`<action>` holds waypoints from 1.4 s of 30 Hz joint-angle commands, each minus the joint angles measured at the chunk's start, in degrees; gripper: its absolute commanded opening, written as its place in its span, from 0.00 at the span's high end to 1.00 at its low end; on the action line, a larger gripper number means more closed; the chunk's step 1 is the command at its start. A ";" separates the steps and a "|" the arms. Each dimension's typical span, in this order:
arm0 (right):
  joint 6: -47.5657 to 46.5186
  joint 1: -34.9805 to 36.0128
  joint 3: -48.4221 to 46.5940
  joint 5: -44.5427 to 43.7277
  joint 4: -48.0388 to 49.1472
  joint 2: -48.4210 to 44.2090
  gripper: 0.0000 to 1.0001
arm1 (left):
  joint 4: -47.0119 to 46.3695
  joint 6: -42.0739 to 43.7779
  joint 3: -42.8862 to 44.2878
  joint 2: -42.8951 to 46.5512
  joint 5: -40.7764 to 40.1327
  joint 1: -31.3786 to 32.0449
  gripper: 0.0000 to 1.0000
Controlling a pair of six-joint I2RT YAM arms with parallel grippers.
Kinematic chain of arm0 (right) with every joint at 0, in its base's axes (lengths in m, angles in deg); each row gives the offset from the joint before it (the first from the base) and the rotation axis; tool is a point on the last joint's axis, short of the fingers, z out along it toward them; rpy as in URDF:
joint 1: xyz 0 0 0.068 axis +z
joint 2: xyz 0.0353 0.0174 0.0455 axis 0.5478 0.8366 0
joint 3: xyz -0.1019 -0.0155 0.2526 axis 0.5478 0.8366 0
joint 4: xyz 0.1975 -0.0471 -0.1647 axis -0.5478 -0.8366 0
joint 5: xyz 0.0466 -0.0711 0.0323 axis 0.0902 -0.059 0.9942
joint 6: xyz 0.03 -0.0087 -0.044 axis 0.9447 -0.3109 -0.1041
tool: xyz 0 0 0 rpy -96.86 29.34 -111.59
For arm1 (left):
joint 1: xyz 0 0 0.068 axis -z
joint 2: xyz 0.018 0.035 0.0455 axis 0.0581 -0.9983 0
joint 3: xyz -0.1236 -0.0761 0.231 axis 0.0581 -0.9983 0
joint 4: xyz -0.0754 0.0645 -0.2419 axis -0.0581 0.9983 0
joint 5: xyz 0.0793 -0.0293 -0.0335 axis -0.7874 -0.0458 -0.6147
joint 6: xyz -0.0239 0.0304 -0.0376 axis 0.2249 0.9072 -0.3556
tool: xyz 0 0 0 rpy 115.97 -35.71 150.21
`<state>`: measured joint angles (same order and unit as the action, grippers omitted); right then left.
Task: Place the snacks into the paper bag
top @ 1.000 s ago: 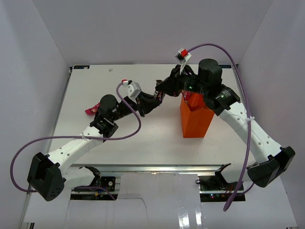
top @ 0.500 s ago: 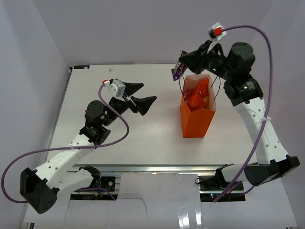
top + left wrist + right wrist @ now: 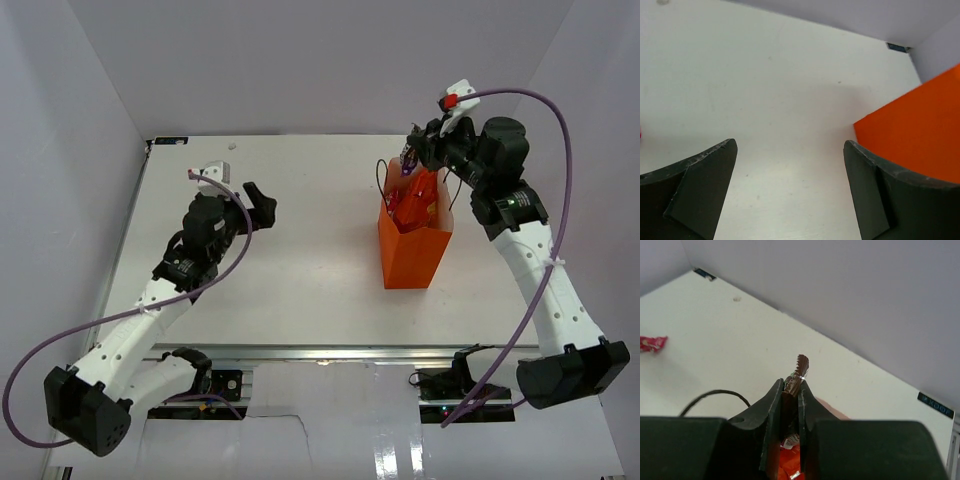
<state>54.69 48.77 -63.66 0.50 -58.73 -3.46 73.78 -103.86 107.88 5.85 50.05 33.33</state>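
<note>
Right wrist view has the right claw [image 3: 791, 386] pinching a dark candy bar [image 3: 801, 364] by its end, just above the mouth of the orange paper bag [image 3: 410, 255], which holds a red chip bag [image 3: 417, 200]. Let go off-centre, the bar could catch the rim or the black handle [image 3: 715, 394] and fall to the counter [image 3: 765, 75]. Beside the bag the left claw [image 3: 790, 145] hangs spread and empty, a pink packet [image 3: 651, 343] lies well apart, and no wrapper print is readable.

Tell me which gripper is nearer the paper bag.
Right. The right gripper hangs just over the open top of the bag, shut on a candy. The left gripper is well off to its left over the table, jaws open.
</note>
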 commanded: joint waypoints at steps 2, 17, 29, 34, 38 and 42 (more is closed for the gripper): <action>-2.53 0.18 4.97 -4.52 3.97 1.36 0.92 | 12.30 -11.29 2.89 -3.93 12.21 -13.01 0.03; -10.51 -0.08 0.76 6.44 0.48 -3.28 0.10 | 26.97 -47.16 6.03 -24.50 10.17 -36.32 0.04; -7.46 -4.48 7.88 14.19 -0.42 -10.14 0.07 | 32.96 -57.28 22.21 -47.17 2.07 -41.69 0.08; -6.75 -5.53 8.59 14.46 -0.50 -10.76 0.07 | 32.87 -58.26 25.20 -52.55 4.27 -42.57 0.27; -6.66 -6.15 8.15 16.12 -0.51 -11.20 0.07 | 31.03 -56.24 25.04 -53.08 4.88 -42.57 0.55; -10.86 -6.32 6.75 24.00 -2.34 -11.29 0.07 | 19.39 -49.22 20.30 -47.57 8.04 -42.65 0.67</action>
<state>46.64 42.69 -54.74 17.11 -60.59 -13.62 101.83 -157.17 130.50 -47.02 55.58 -9.21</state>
